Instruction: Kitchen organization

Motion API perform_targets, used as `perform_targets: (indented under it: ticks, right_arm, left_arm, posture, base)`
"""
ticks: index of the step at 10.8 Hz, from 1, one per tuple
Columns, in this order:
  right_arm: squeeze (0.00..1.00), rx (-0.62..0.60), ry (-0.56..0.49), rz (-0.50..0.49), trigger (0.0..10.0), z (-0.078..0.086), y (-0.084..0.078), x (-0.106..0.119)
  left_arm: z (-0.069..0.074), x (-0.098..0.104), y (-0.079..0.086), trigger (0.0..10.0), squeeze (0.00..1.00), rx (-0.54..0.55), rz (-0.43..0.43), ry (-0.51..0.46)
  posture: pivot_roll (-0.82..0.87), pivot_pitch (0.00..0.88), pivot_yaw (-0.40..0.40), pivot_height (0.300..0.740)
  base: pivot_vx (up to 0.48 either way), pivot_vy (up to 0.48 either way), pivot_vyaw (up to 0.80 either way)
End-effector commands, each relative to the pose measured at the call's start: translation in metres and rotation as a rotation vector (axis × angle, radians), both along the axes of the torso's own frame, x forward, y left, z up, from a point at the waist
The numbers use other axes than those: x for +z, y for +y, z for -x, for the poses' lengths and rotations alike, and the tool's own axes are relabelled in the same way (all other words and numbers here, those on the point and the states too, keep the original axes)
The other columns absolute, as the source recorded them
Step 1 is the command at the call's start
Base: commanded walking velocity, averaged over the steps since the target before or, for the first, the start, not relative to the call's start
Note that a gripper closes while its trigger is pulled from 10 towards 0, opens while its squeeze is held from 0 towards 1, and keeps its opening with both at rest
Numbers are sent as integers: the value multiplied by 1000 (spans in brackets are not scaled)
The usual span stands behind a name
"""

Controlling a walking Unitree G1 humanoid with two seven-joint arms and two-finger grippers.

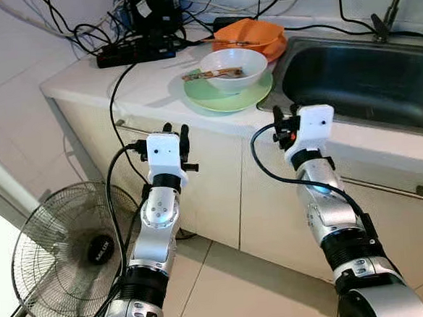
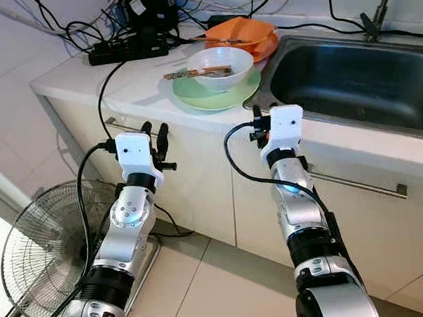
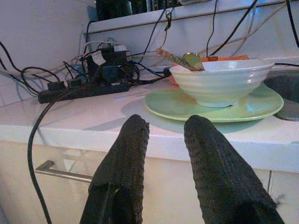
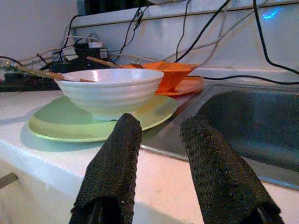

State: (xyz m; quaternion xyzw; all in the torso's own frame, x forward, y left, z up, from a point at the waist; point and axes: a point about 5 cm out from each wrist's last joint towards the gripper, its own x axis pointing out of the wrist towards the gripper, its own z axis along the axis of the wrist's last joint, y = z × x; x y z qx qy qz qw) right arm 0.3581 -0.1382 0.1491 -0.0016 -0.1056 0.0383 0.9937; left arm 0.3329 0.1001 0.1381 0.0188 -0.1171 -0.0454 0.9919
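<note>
White bench [image 1: 104, 82] up top, and on it a white bowl [image 1: 233, 68] sits on a green plate [image 1: 229, 95], chopsticks [image 1: 211, 74] resting across the bowl. Just behind, an orange bowl [image 1: 250, 32] on an orange plate [image 1: 275, 50], right beside the steel sink [image 1: 366, 79]. Both arms are raised before the cabinet front: left gripper [image 1: 176, 134] in front of the bench edge, jaws apart and empty; right gripper [image 1: 285, 117] near the sink's corner, jaws apart too. A fan [image 1: 62, 252] stands on the floor.
</note>
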Motion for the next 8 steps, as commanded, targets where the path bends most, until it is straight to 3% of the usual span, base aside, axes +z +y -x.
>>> perform_targets:
  ticks: [1, 8]
  right_arm:
    - [0, 7, -55, 5, 10000, -1, 1, 11]
    - [0, -23, -99, 4, 10000, -4, -6, 20]
  left_arm:
    - [-3, 7, 2, 10000, 0, -2, 1, -24]
    - [-17, 23, 5, 10000, 0, 1, 8, -79]
  posture:
    - [45, 0, 55, 740]
    - [25, 0, 52, 740]
  base:
    - [0, 0, 0]
    - [0, 0, 0]
